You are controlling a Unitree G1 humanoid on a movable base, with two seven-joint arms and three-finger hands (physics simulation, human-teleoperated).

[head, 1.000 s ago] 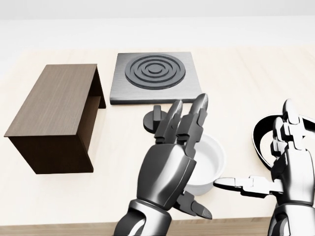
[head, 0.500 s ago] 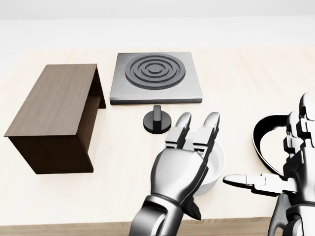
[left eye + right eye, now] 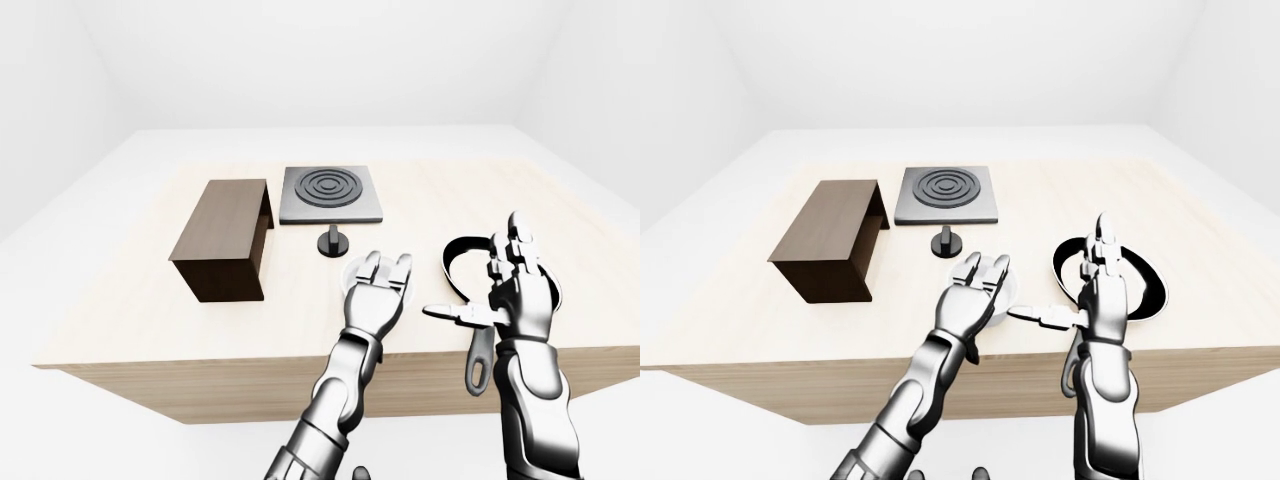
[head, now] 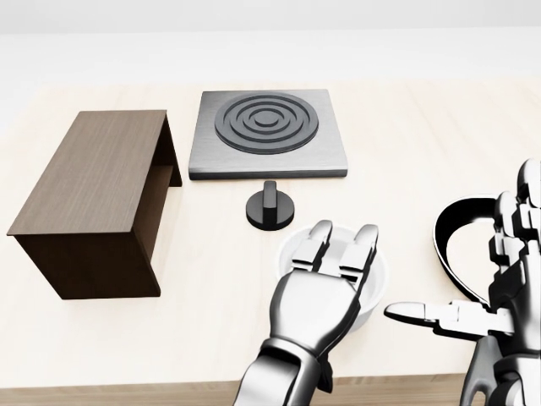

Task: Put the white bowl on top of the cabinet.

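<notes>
A: Bowl status? White bowl sits on the table, low and right of centre in the head view, just below the small black knob.

B: Left hand covers its near side, fingers extended over the rim, not curled. Likely lining up a grasp; bowl not lifted.

A: Right hand?

B: Spread open, thumb pointing toward the bowl, holding nothing. It hovers over the black pan, probably ready to steady.

A: Cabinet?

B: Well apart at left, top bare. Opening faces the stove plate, so the flat top suits placing.
</notes>
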